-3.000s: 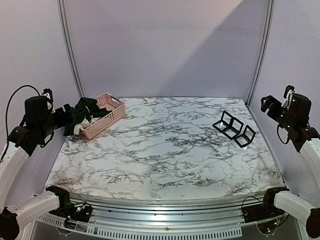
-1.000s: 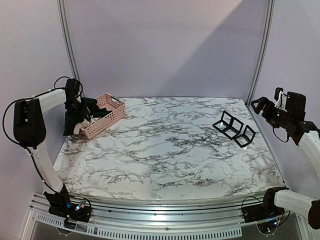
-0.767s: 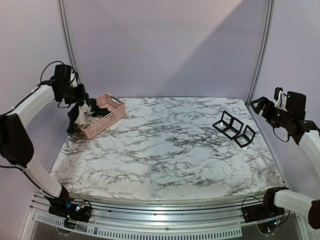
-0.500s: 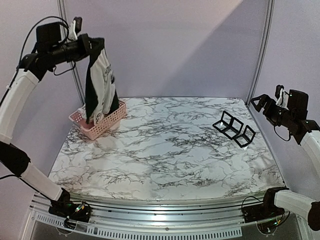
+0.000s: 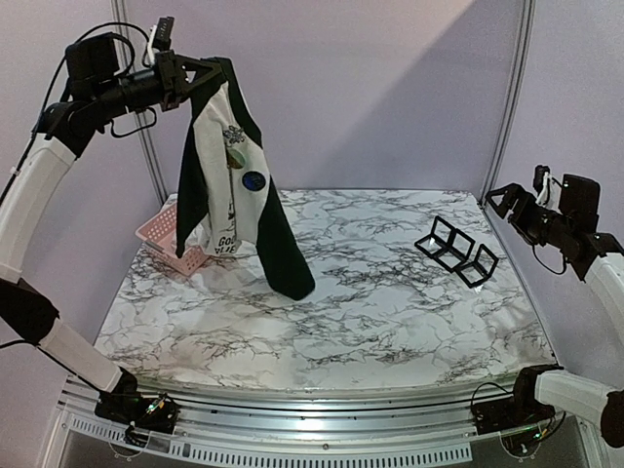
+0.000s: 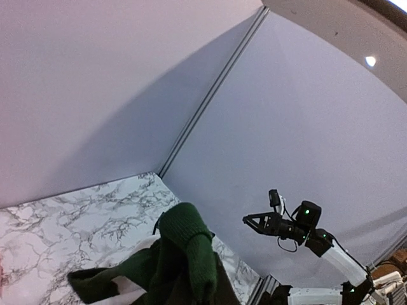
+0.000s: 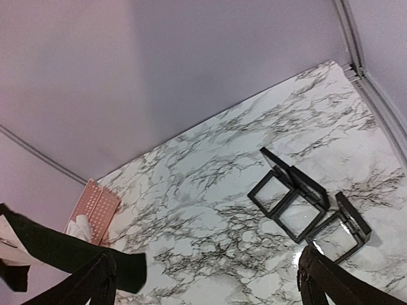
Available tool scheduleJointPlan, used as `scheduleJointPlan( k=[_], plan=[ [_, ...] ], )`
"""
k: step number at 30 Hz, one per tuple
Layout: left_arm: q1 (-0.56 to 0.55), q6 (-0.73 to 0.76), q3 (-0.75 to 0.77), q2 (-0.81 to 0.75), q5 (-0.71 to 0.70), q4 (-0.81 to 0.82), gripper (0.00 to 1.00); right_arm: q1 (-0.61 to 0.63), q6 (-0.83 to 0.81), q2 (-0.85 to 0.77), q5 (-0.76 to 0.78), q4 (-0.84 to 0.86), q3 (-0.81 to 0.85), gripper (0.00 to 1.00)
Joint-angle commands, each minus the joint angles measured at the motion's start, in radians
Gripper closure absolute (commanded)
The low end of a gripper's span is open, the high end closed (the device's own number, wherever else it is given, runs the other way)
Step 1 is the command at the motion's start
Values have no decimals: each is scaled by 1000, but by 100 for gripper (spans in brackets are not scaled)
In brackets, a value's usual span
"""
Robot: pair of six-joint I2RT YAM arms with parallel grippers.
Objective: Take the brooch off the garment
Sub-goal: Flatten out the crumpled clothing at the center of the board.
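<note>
Now, at upper left, the left gripper (image 5: 200, 74) clamps the dangling garment (image 5: 216, 156), apparently bearing a blue brooch (image 5: 253, 180); the right gripper (image 5: 498, 201), far right, gapes apart.

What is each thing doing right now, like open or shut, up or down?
left hand, shut on the shirt, up high.
right hand, open, holding nothing.
shirt, hanging from the left hand.
brooch, pinned on the shirt.
basket, upright on the table.
boxes, open on the table.
</note>
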Motion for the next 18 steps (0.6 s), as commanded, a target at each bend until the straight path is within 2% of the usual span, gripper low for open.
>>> scheduleJointPlan(
  k=[1, 4, 5, 10, 15, 18],
  plan=[
    [-14, 25, 1, 8, 111, 4, 100, 4, -11, 13, -176, 56, 4, 1],
    [-20, 48, -4, 8, 169, 3, 100, 51, -60, -7, -310, 139, -13, 2],
    [-21, 51, -8, 8, 198, 8, 100, 101, -77, -18, -329, 165, -18, 2],
    [-26, 78, -48, -12, 261, 9, 100, 381, -167, -18, -299, 273, 7, 2],
    [-26, 94, -97, -41, 262, 12, 100, 629, -227, 228, -278, 300, 131, 6],
    [-26, 104, -109, -56, 259, 1, 100, 716, -267, 375, -264, 353, 186, 9]
  ],
)
